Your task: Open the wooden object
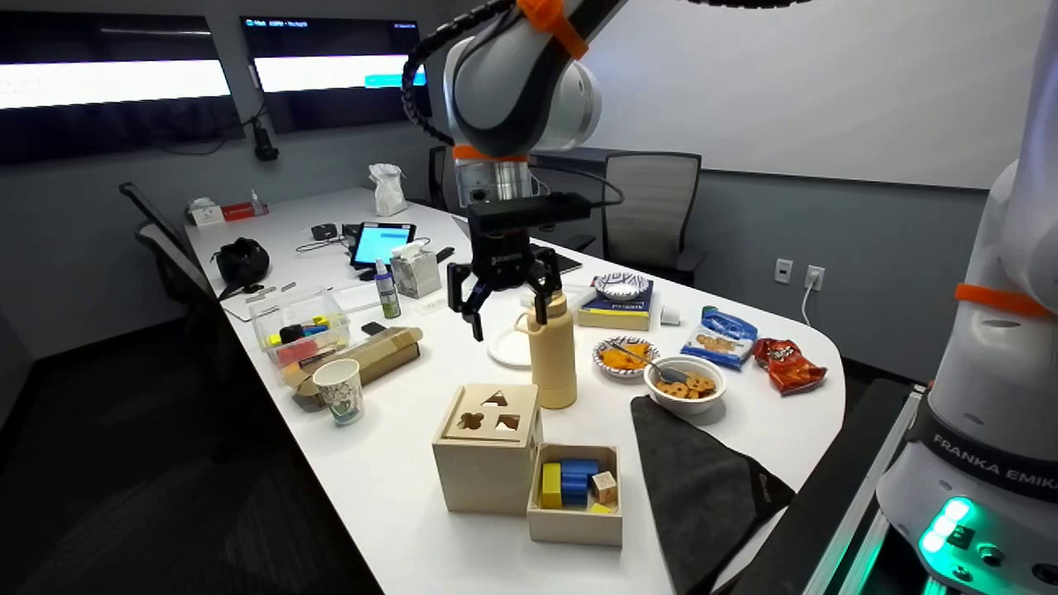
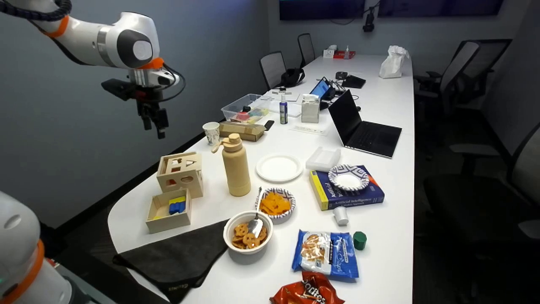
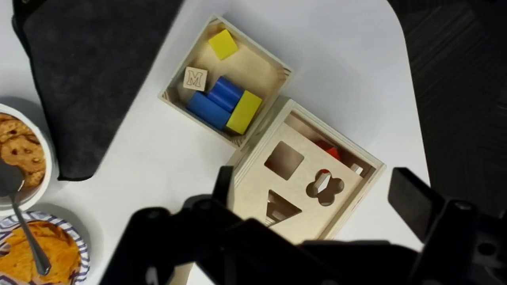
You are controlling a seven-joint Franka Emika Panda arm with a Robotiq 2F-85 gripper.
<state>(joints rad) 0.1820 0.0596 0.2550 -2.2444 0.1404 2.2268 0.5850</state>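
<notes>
The wooden object is a pale cube box point(image 1: 488, 475) with a top panel pierced by square, triangle and clover holes. It stands upright on the table, also showing in an exterior view point(image 2: 195, 180) and the wrist view point(image 3: 293, 188). The panel sits short of one end, leaving a narrow gap with red and white pieces inside. My gripper point(image 1: 507, 322) is open and empty, pointing down above the box without touching it; it also shows in an exterior view point(image 2: 155, 129). In the wrist view the fingers point(image 3: 317, 188) appear on either side of the box.
A small open wooden box point(image 1: 574, 526) of coloured blocks touches the cube box. A tan bottle-shaped piece point(image 1: 552, 355) stands close behind it. A dark cloth point(image 2: 181, 257), a bowl of cookies point(image 2: 248, 249), an orange snack bowl point(image 2: 274, 217) and a paper cup point(image 1: 339, 390) are nearby.
</notes>
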